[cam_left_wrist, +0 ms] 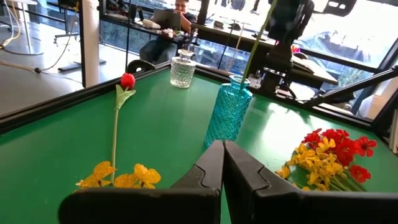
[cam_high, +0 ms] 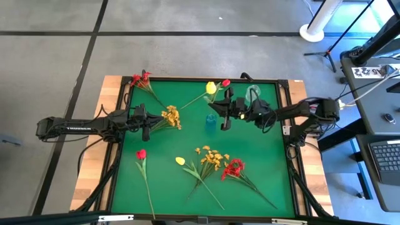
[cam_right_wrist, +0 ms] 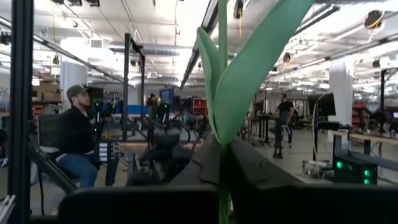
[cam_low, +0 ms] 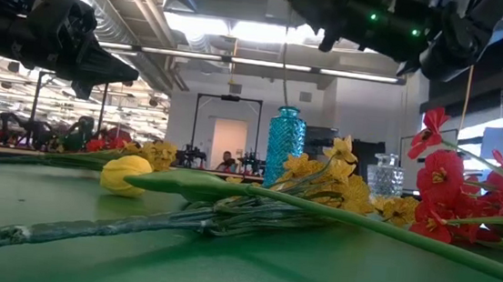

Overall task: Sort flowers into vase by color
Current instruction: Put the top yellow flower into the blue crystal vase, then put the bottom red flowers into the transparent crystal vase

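Note:
My right gripper (cam_high: pixel 220 116) is shut on the green stem of a yellow tulip (cam_high: pixel 211 87) above the blue vase (cam_left_wrist: pixel 229 115). The stem's lower end (cam_left_wrist: pixel 244 73) reaches into the vase's mouth. A clear glass vase (cam_left_wrist: pixel 182 70) stands toward the far edge. My left gripper (cam_left_wrist: pixel 222 146) hangs shut and empty over the table's left part, beside a yellow cluster (cam_high: pixel 170 116). A red tulip (cam_left_wrist: pixel 127 80) lies flat on the green mat between the cluster and the far edge. My right gripper pinches the tulip's stem (cam_right_wrist: pixel 222 138) between its two fingers, right at the base of a long leaf (cam_right_wrist: pixel 249 68). The fingers come from the table's right, slanting a little upward, and lie across the stem. The stem stands nearly upright, its lower end in the blue vase.
More flowers lie on the mat: a red cluster (cam_high: pixel 140 80) at the far left, and a red tulip (cam_high: pixel 141 154), a yellow tulip (cam_high: pixel 180 160), a yellow-orange cluster (cam_high: pixel 212 157) and a red cluster (cam_high: pixel 233 167) on the near half. A raised black rim (cam_high: pixel 282 134) frames the mat.

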Motion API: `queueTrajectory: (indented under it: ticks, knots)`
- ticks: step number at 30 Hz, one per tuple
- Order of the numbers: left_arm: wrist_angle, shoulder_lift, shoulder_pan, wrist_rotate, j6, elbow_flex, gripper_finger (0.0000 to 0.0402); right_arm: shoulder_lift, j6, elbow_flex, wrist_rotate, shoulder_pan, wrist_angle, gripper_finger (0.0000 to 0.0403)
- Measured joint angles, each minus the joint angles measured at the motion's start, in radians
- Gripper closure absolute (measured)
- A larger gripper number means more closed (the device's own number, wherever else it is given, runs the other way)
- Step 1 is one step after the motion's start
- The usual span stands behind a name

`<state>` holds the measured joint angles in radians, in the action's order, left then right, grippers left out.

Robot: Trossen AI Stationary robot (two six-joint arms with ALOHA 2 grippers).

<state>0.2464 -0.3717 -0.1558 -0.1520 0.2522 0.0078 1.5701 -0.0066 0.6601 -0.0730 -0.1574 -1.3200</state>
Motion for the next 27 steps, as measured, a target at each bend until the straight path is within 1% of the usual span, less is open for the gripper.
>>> queueTrajectory:
  ticks: [7,10,13,15,18,22,25,27]
  knots:
    - [0.0,0.0,0.0,0.0,0.0,0.0,0.0399,0.013,0.007,0.0,0.001,0.0,0.001,0.0392]
    - [0.0,0.0,0.0,0.0,0.0,0.0,0.0399,0.012,0.025,0.0,0.01,0.0,0.024,0.0376]
    - [0.0,0.0,0.0,0.0,0.0,0.0,0.0399,-0.002,0.025,0.0,0.064,0.0,0.097,0.0341]
    - [0.0,0.0,0.0,0.0,0.0,0.0,0.0399,-0.018,0.025,0.0,0.081,0.0,0.156,0.0311]
    - [0.0,0.0,0.0,0.0,0.0,0.0,0.0399,-0.054,0.024,0.0,0.081,0.0,0.27,0.0268]
    - [0.0,0.0,0.0,0.0,0.0,0.0,0.0399,-0.134,0.024,0.0,0.053,0.0,0.492,0.0217]
    - [0.0,0.0,0.0,0.0,0.0,0.0,0.0399,-0.208,0.024,0.0,0.044,0.0,0.664,0.0189]
    - [0.0,0.0,0.0,0.0,0.0,0.0,0.0399,-0.263,0.026,0.0,0.018,0.0,0.771,0.0175]
